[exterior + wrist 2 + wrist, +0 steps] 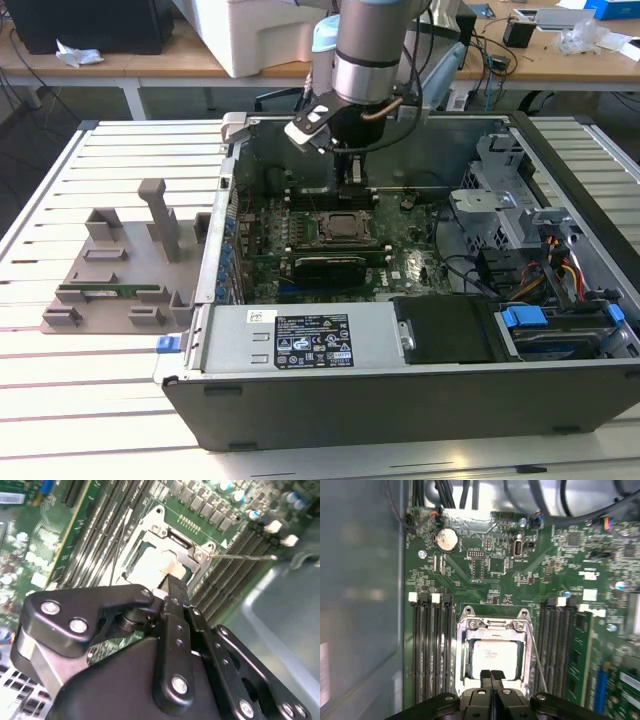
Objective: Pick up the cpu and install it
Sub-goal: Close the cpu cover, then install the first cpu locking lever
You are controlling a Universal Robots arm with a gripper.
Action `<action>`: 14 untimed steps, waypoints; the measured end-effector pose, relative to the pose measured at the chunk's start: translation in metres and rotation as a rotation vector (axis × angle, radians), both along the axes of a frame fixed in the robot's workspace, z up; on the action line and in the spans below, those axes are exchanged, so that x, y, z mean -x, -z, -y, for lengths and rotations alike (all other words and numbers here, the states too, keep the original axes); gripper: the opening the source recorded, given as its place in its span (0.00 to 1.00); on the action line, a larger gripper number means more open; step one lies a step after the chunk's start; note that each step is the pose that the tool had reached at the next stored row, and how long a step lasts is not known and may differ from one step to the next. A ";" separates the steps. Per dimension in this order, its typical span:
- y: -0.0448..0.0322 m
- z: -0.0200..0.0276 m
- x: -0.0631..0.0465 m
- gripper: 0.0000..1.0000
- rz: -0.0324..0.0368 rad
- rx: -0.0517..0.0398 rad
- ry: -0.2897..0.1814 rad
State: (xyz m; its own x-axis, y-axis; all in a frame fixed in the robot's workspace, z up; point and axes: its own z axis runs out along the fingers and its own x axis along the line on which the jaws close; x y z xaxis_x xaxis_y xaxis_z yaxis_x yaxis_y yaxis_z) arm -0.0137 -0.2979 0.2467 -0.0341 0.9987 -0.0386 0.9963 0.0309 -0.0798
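- First wrist view shows you the cpu (494,656) lying flat in the socket (461,649), with a metal frame all around it.
- Your end effector (491,675) hangs right over one edge of the cpu. Its two fingers are pressed together with nothing between them. You cannot tell if the tips touch the chip.
- In the second wrist view, the end effector (171,582) points down at the same pale square cpu (147,567).
- The cpu looks light, thin and stiff. Its top is smooth metal, so it is likely slippery. The socket under it is probably easy to hurt, so a soft touch seems wise.
- The best place to hold it looks like two opposite side edges, not the flat top.
- In the exterior view, the computer case (400,410) lies open on the table (100,400). Inside it you can see the green motherboard (400,262), some cables and the blue-tabbed drive bays (522,318).
- A grey tray (100,255) sits on the table just beside the case, on the exterior view's left. It holds a long green memory stick (105,292).
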 end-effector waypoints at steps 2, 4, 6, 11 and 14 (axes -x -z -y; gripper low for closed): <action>-0.0093 0.0000 0.000 0.11 0.0000 0.0000 0.000; -0.0203 0.0000 0.000 0.11 0.0000 0.0000 0.000; -0.0295 0.0000 0.000 0.11 -0.0001 0.0002 0.000; -0.0317 0.0000 0.000 0.11 0.0000 -0.0004 0.000; -0.0318 0.0000 0.000 0.11 -0.0001 -0.0005 -0.012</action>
State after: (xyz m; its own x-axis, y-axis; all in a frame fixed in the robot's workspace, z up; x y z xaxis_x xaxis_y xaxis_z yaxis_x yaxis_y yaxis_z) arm -0.0137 -0.2979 0.2785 -0.0461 0.9982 -0.0381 0.9959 0.0429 -0.0798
